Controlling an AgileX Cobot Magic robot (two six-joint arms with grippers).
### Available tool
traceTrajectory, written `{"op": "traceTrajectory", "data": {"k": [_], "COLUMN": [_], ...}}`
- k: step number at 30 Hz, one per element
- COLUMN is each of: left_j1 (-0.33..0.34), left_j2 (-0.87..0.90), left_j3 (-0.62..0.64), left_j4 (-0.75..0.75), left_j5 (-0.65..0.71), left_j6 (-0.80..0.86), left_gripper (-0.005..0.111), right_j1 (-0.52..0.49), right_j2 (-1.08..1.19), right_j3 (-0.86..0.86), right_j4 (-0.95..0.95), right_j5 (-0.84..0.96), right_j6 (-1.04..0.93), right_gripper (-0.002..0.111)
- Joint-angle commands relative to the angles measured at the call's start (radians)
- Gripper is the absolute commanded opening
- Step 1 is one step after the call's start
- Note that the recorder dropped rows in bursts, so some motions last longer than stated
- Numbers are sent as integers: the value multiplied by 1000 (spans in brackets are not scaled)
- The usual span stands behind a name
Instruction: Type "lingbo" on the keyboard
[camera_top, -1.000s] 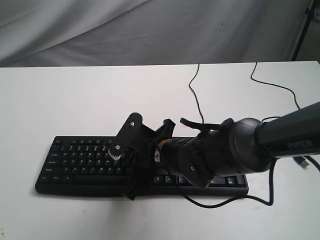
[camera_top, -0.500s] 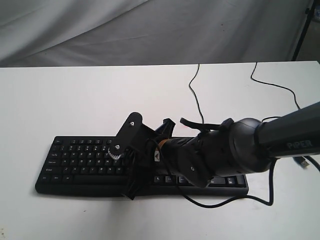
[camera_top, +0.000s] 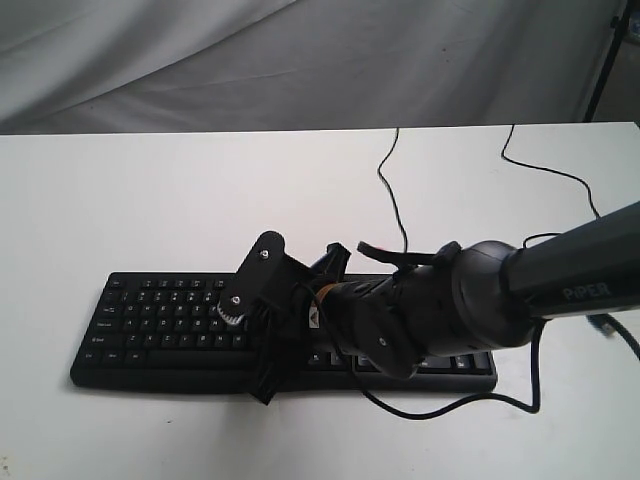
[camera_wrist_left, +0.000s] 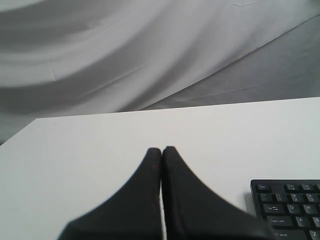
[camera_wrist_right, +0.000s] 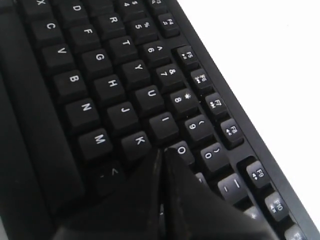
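Your exterior camera sits high and back, looking down across the table (camera_top: 120, 200) at the keyboard (camera_top: 160, 320), grey cloth (camera_top: 300, 60) behind. Left wrist camera: low, off the keyboard's end, aimed past the left gripper (camera_wrist_left: 161, 150) toward that cloth. Right wrist camera: very close over the keys, behind the right gripper (camera_wrist_right: 161, 154). All three share the keyboard.

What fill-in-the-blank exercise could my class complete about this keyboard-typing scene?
1. The keyboard lies on a ____ table.
2. The right gripper hangs just above the letter keys with its jaws ____.
3. The left gripper hangs over bare table, so only the ____ gripper is over the keyboard.

Missing words: white; shut; right.
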Motion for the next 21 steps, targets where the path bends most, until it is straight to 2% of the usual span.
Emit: {"op": "traceTrajectory", "data": {"k": [1,14,17,21], "left_j1": [-4,-4,-4,-4], "left_j2": [3,3,3,3], "left_j3": [5,5,5,5], "left_j4": [-1,-1,-1,-1], "left_j5": [-4,-4,-4,-4], "left_j6": [-3,-3,-3,-3], "left_gripper": [1,1,1,1], "right_j1": [-4,-4,-4,-4], "right_j2": [14,-70,-55,-2], "right_j3": [1,-1,-90,-164], "right_j4": [-12,-15,-26,-41], "right_j5": [-11,24,119,139], "right_j6": [-7,-7,-7,-7], "right_gripper": [0,0,0,0]}}
